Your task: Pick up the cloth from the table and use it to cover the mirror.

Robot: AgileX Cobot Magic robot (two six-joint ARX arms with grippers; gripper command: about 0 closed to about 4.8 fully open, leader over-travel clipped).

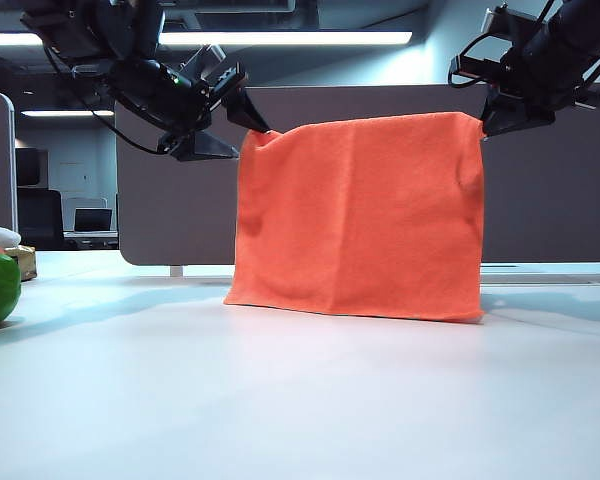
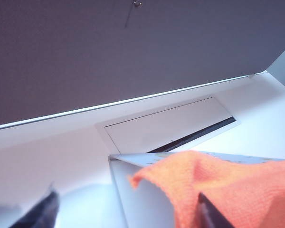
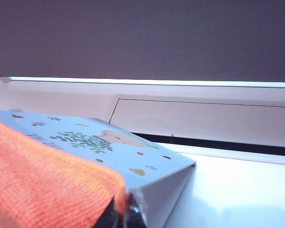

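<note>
Cloth (image 1: pixel 358 215) hangs broadside over mirror (image 2: pixel 133 199); left gripper (image 1: pixel 242 128) spread, right gripper (image 1: pixel 488 124) pinching it

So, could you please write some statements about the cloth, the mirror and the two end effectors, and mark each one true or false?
1. The orange cloth hangs over the mirror and hides its front in the exterior view. True.
2. The left end effector is shut on the cloth. False: its jaws stand open at the cloth's upper corner.
3. The right end effector is shut at the cloth's other upper corner. True.
4. The cloth lies flat on the table. False: it hangs upright, and only its lower edge reaches the table.
</note>
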